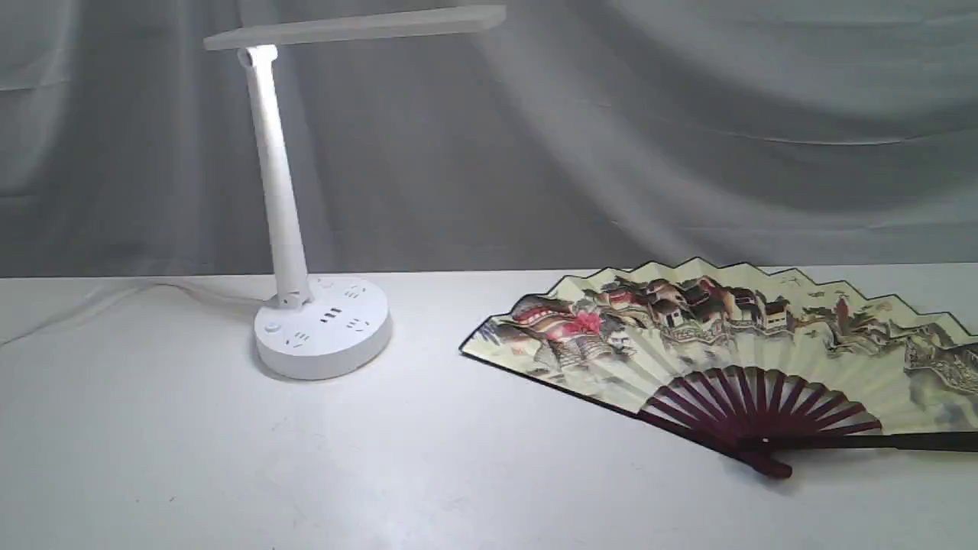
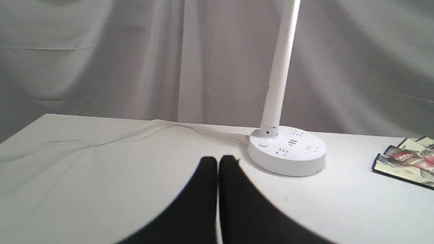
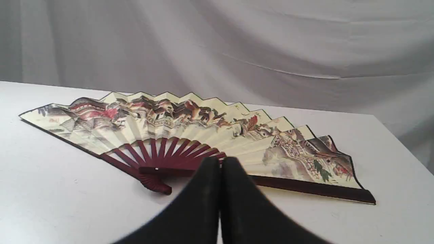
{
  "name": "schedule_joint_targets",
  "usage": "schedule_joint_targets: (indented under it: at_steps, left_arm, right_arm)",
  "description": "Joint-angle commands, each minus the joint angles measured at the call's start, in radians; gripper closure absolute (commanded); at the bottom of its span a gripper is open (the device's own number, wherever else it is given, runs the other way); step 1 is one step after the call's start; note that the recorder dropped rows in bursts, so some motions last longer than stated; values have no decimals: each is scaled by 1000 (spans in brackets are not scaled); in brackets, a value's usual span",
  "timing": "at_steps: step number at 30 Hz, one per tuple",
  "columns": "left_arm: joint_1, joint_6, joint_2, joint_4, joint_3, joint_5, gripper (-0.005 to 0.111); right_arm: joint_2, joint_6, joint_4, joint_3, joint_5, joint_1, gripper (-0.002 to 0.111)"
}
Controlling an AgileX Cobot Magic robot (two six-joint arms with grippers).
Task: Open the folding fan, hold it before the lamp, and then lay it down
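The folding fan point(image 1: 710, 344) lies spread open and flat on the white table at the right, its painted cream leaf facing up and its maroon ribs fanning out from the pivot. Neither gripper touches it. The right wrist view shows the whole fan point(image 3: 190, 135) just beyond my right gripper point(image 3: 220, 162), whose black fingers are pressed together and empty. The white lamp point(image 1: 290, 229) stands at the left, with its bar head high above its round base. My left gripper point(image 2: 218, 161) is shut and empty, a short way from the lamp's base point(image 2: 288, 152). Neither arm appears in the exterior view.
A white cord point(image 2: 118, 135) runs from the lamp base across the table toward its left edge. A grey cloth backdrop point(image 1: 688, 137) hangs behind the table. One corner of the fan point(image 2: 407, 161) shows in the left wrist view. The table's right edge point(image 3: 403, 149) lies beyond the fan.
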Motion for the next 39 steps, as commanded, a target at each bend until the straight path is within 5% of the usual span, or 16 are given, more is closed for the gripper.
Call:
schedule_joint_targets:
  at_steps: [1,39]
  left_arm:
    - [-2,-4,-4,1,4,1,107]
    - [-2,-4,-4,1,4,1,107]
  right_arm:
    - [-4,5,-8,4,2,2,108]
    - [-4,110,-94,4,4,2,108]
